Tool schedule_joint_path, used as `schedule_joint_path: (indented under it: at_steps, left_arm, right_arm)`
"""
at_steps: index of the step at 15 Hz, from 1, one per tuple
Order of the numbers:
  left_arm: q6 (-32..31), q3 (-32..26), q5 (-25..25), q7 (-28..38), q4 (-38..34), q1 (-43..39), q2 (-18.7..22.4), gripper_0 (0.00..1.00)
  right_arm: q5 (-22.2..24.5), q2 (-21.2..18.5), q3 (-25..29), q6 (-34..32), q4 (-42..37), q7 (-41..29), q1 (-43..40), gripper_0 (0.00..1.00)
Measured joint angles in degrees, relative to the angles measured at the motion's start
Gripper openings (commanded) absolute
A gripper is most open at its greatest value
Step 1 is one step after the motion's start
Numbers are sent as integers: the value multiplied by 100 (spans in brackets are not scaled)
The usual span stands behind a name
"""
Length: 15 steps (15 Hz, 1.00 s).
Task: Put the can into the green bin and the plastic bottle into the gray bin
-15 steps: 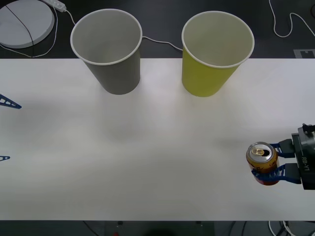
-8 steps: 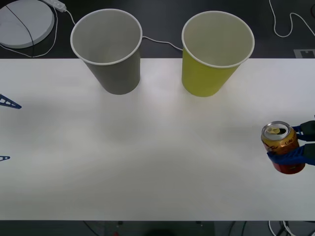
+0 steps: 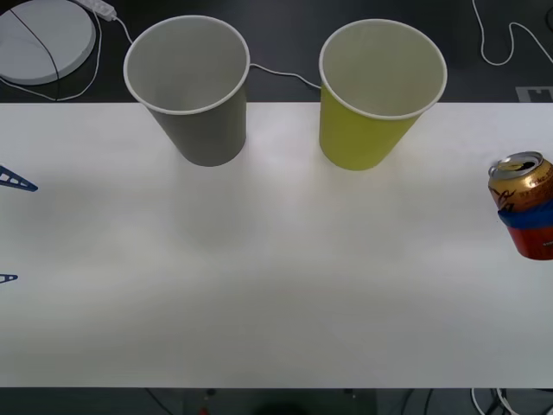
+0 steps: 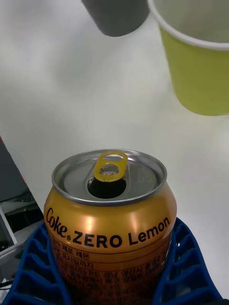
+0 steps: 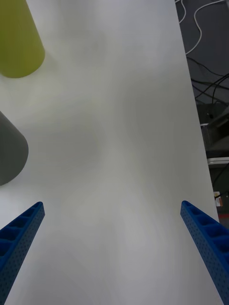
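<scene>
At the right edge of the white table [image 3: 276,285], my right gripper [image 4: 114,274] is clamped on the can [image 3: 524,207], its blue ribbed fingers [image 4: 36,271] pressed against both sides of the orange-gold body. From the front camera the can hangs tilted, clear of the tabletop, with a blue finger wrapped across its lower half; my wrist camera shows the opened top with the pull tab and "Coke ZERO Lemon" printed on the side. Toward the far edge stands the green bin [image 3: 373,95], upright and open-mouthed, nearer to the can than the gray bin [image 3: 194,91], which stands to its left, apart from it. Bare tabletop lies between the can and the green bin, nothing standing between them. My left gripper [image 5: 114,257] hangs at the left edge of the table with its fingers spread wide and nothing between them; both bins show in its camera. Behind the table, on the dark floor, lie a white round disc [image 3: 39,39] and thin white cables [image 3: 510,43], one cable running behind the two bins.
</scene>
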<state>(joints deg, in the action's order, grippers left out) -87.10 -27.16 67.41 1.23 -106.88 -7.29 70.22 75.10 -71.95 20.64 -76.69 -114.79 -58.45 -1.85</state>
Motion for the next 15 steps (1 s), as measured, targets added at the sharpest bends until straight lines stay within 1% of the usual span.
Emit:
schedule_joint_path:
  at_steps: [2,4,5,7,8,10,12,14,15]
  left_arm:
    - [0,0,0,0,0,0,0,100]
    - [0,0,0,0,0,0,0,100]
    - [0,0,0,0,0,0,0,100]
    - [0,0,0,0,1,0,0,100]
    - [0,0,1,0,0,1,1,100]
    - [0,0,1,0,0,0,-1,100]
    - [0,0,1,0,0,0,0,100]
    - [0,0,1,0,0,0,0,100]
    - [0,0,1,0,0,0,0,100]
  right_arm:
    - [235,-167,2,-162,-1,-720,331,0]
    - [564,-270,-14,-521,0,-1356,797,0]
    - [729,-290,-74,-735,14,-1574,1102,0]
    - [905,-329,-402,-1066,136,-1740,1726,0]
    - [951,-371,-783,-1253,329,-1747,2282,0]
    - [1056,-389,-1535,-1329,681,-1748,3345,0]
    - [1165,-361,-2493,-1331,1166,-1741,4496,0]
    - [1301,-249,-3309,-1331,1566,-1733,5377,0]
    - [1459,-128,-3630,-1332,1727,-1718,5770,0]
